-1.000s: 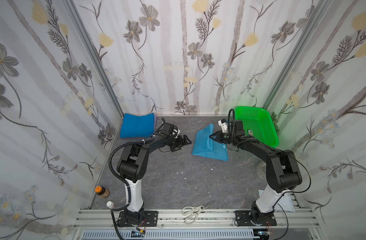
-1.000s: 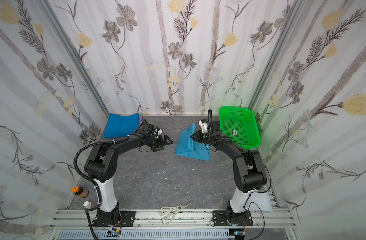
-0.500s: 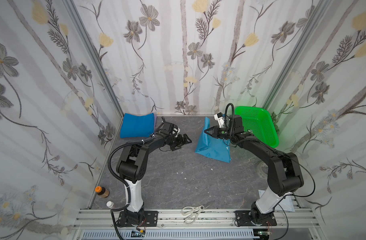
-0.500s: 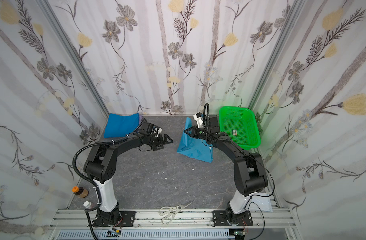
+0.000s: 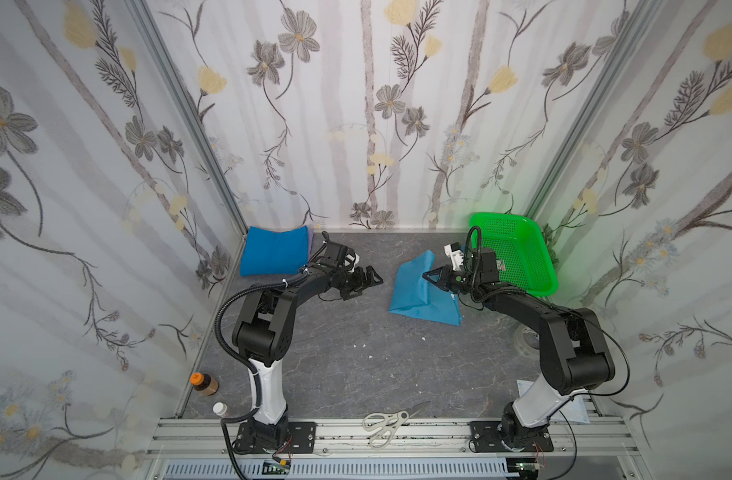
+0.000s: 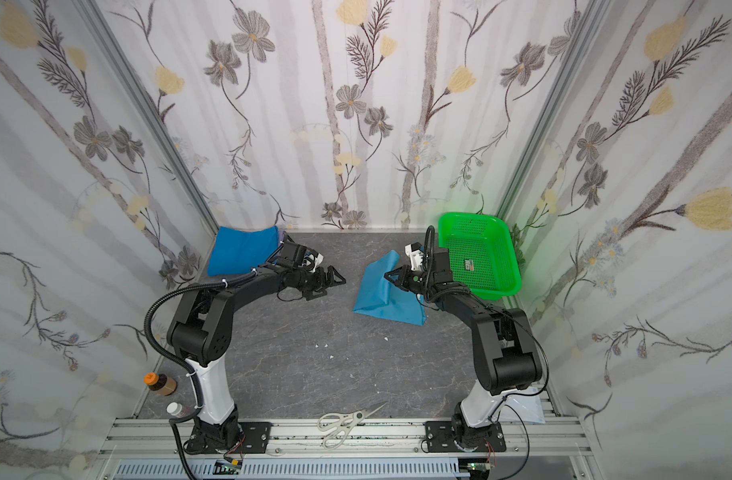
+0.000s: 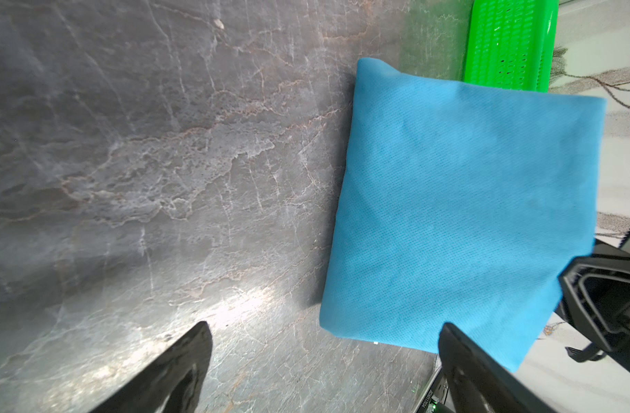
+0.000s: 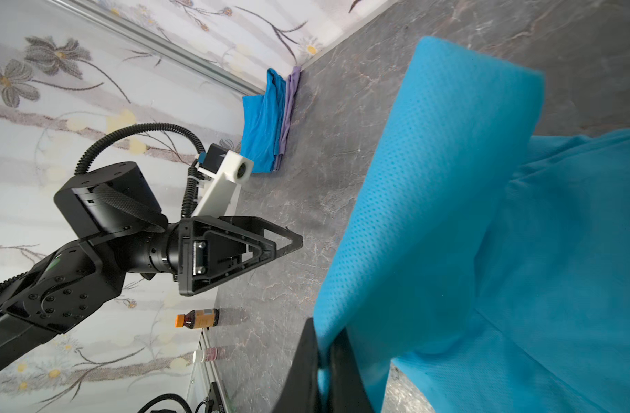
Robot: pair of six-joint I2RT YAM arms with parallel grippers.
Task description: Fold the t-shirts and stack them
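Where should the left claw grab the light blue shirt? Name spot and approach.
Probably the light blue t-shirt at its front-left corner, coming low from the left: it lies flat and free, facing the open left claw, while the right claw pinches the raised edge.

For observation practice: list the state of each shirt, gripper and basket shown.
Light sky-blue cloth t-shirt: partly folded, one edge lifted off the table.
Royal blue cloth t-shirt: folded, atop the lilac t-shirt.
Right gripper: shut on the sky-blue shirt.
Left gripper: open, empty.
Bright green perforated plastic basket: no shirt inside.
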